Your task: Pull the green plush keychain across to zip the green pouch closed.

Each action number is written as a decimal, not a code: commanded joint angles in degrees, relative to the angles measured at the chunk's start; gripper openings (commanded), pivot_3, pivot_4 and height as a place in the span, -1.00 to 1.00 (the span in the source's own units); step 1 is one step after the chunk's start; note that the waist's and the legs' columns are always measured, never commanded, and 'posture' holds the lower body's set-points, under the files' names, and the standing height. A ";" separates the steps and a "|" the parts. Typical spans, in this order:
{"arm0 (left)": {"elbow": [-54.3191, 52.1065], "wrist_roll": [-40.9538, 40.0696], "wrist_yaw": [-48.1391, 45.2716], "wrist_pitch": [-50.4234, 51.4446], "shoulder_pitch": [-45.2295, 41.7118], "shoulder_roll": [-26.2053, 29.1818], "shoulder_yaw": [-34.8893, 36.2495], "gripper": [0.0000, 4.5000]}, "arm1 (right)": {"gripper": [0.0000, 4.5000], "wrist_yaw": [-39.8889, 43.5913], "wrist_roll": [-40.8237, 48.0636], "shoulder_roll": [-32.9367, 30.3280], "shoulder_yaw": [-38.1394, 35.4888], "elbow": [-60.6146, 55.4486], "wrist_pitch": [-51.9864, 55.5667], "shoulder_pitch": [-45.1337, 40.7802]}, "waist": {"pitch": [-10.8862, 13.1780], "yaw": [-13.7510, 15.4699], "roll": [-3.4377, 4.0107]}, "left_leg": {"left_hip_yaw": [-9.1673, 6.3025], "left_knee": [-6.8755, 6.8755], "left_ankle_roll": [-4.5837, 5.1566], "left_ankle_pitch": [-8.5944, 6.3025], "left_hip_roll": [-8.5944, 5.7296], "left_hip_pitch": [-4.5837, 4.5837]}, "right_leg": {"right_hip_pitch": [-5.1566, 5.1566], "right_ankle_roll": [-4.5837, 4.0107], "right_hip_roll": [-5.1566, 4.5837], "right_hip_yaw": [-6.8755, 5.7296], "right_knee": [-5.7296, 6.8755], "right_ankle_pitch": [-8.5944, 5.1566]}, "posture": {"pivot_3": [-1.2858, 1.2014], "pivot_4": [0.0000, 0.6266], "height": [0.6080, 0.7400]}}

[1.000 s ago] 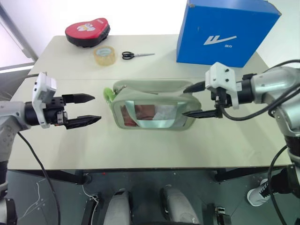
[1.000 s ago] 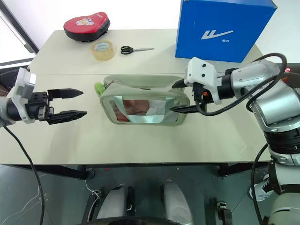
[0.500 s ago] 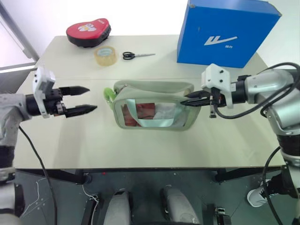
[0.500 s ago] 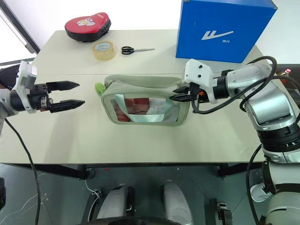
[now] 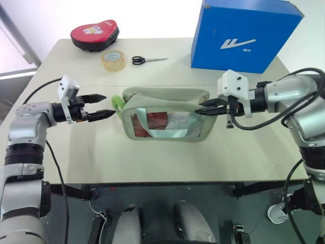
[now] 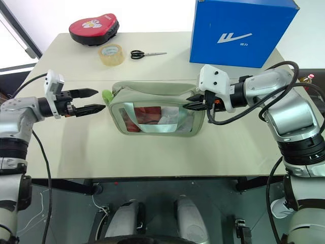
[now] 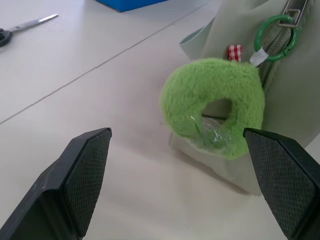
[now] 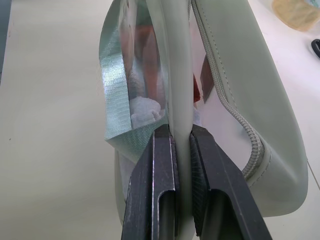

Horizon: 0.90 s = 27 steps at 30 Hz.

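The green pouch (image 5: 165,119) lies at the middle of the table, its clear window showing reddish contents. The green plush keychain (image 7: 215,112), a fuzzy lime ring, hangs from a green clip at the pouch's left end (image 5: 118,103). My left gripper (image 5: 105,105) is open, pointing right, its tips just short of the keychain and apart from it. In the left wrist view the keychain sits between and beyond the two fingers (image 7: 82,172). My right gripper (image 8: 181,150) is shut on the pouch's right end, pinching its edge (image 5: 203,109).
A blue box (image 5: 244,33) stands at the back right. Scissors (image 5: 147,60), a tan tape roll (image 5: 113,60) and a red pad (image 5: 95,33) lie along the far side. The table's front edge (image 5: 162,180) runs below the pouch.
My left gripper has moved right toward the pouch's left end, staying open. My right gripper closed on the pouch's right end, then held still.
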 commanded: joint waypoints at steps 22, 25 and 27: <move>-10.19 -2.84 -4.65 5.51 1.10 3.60 2.72 -0.97 | -1.00 -0.88 -0.07 0.68 -0.54 -0.32 1.07 -1.11 | 0.00 -0.08 0.00 | -0.18 0.02 0.00 0.00 0.01 0.00 | 0.02 0.00 -0.01 -0.03 0.02 0.00 | 0.03 -0.52 0.96; -12.85 -4.50 -4.65 8.31 -1.01 4.52 2.85 -0.97 | -1.00 -0.87 -0.18 0.81 -0.59 -0.22 1.23 -1.14 | 0.00 0.00 0.00 | -0.18 0.01 0.00 0.00 0.01 0.00 | 0.02 0.00 -0.01 -0.02 0.02 0.00 | 0.03 -0.52 0.96; -14.31 -5.31 -4.77 9.85 -2.56 4.65 2.51 -0.97 | -1.00 -0.97 -0.32 1.00 -0.52 -0.05 1.19 -1.15 | 0.00 0.02 0.00 | -0.17 0.03 0.00 0.00 0.00 0.00 | 0.05 0.00 -0.01 -0.04 0.02 0.00 | 0.03 -0.52 0.96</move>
